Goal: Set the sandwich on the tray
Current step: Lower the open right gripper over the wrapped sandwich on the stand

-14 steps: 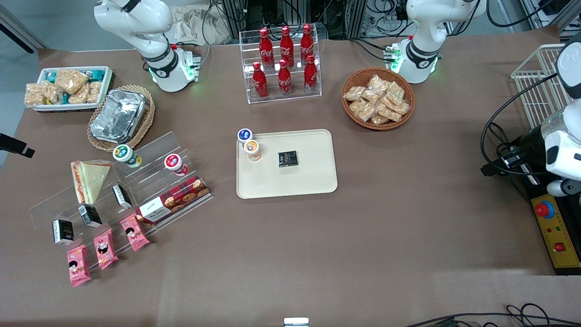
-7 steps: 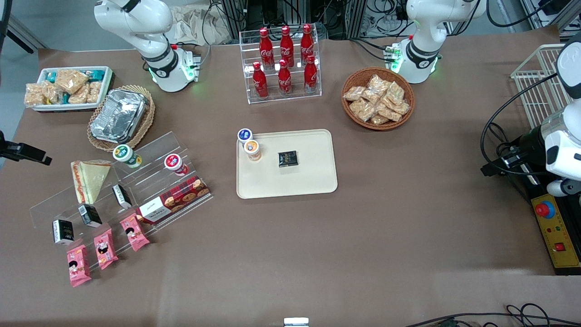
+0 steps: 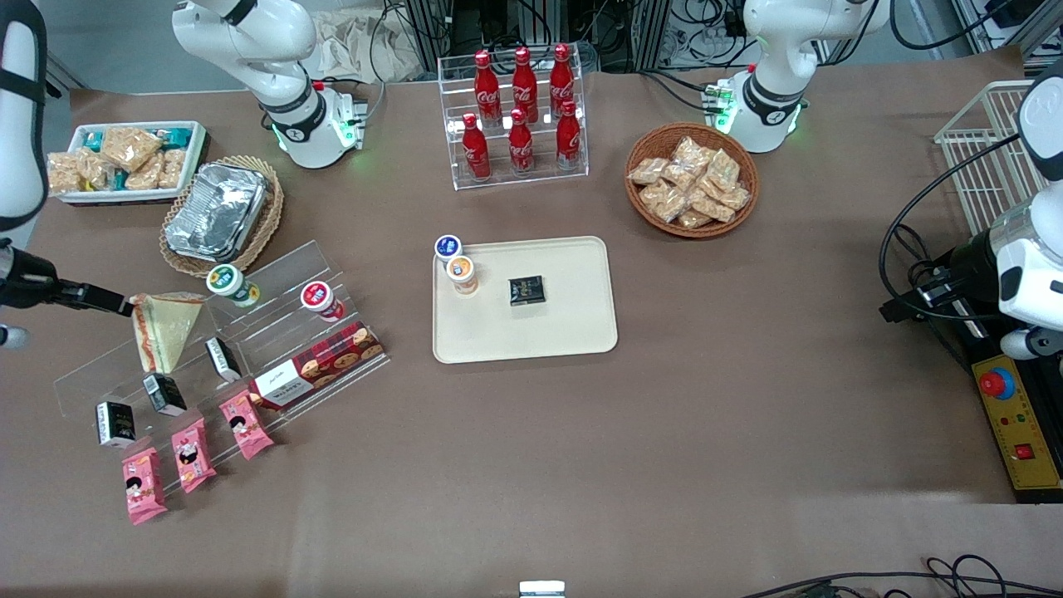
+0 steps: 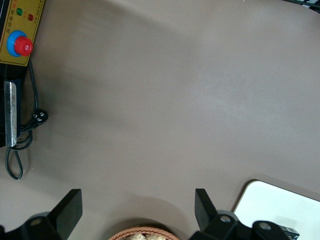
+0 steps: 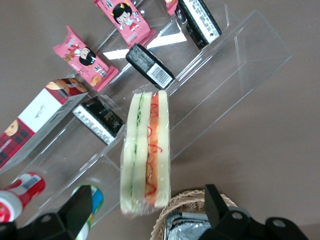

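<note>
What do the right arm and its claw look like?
The right arm is glossy white with black bands at the joints; its base carries a small green light. The claw is black: a dark body and two flat black angular fingers, set wide apart near the sandwich on the clear stepped stand. No cable shows along this arm.

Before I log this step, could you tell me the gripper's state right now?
Gripper: jaws open, holding nothing, poised over the sandwich on the acrylic stand.
</note>
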Action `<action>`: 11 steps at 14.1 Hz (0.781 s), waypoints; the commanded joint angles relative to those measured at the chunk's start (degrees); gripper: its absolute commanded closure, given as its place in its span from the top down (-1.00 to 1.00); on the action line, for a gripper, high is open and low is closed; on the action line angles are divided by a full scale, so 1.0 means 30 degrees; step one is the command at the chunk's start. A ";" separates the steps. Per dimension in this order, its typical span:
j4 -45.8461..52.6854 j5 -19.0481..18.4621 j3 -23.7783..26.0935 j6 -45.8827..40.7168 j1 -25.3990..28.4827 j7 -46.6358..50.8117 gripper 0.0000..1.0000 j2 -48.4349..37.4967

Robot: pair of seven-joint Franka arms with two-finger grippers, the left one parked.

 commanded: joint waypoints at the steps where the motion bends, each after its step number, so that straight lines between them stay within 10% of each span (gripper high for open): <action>1: -0.1214 0.0429 0.0008 0.1572 -0.0081 -0.0307 0.99 0.0159; 11: -0.1860 0.1132 0.0037 0.2454 0.0124 -0.0307 0.99 0.1244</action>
